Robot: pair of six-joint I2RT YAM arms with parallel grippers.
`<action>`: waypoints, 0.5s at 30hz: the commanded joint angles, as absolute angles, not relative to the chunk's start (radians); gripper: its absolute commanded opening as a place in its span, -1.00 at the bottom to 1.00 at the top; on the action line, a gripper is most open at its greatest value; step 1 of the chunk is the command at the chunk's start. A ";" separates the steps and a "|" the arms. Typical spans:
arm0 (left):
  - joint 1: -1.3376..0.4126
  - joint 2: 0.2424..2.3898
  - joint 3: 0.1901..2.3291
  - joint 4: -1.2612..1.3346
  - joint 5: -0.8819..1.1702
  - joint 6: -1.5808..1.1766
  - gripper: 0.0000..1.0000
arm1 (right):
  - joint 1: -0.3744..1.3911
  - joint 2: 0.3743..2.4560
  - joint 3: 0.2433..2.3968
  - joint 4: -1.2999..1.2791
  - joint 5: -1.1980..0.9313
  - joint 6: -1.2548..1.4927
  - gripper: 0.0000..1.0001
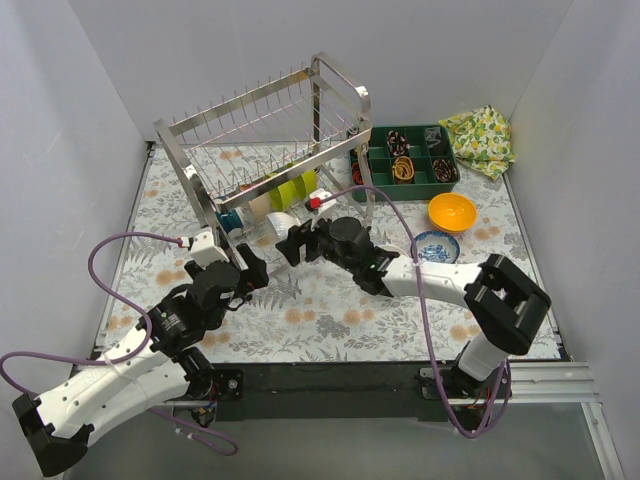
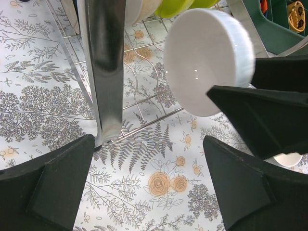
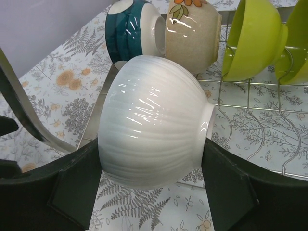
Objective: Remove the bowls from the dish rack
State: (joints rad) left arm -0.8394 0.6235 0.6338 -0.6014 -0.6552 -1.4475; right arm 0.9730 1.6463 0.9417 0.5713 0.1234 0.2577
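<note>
One white bowl point(image 3: 154, 139) sideways; mouth leftward

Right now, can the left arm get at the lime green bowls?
Probably not directly: a post of the dish rack stands ahead of the left gripper, jaws open, and the right gripper, holding the white bowl, sits between it and the lime green bowls.

Two lime bowls point(image 3: 250, 38) point(image 3: 296, 57), two white; one each teal point(image 3: 127, 26), beige point(image 3: 192, 29), orange point(image 1: 452, 211), blue-patterned point(image 1: 437, 246). One rack point(image 2: 106, 67), tray point(image 1: 381, 158), cloth point(image 1: 480, 135).
</note>
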 commanded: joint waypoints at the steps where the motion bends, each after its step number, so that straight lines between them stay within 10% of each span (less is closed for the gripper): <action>1: -0.833 0.611 0.632 -0.609 -0.681 -1.453 0.94 | 0.960 1.514 0.904 0.670 0.109 0.344 -0.97; 15: -0.833 0.604 0.629 -0.604 -0.673 -1.451 0.94 | 0.823 1.069 0.594 0.516 0.052 0.551 -0.97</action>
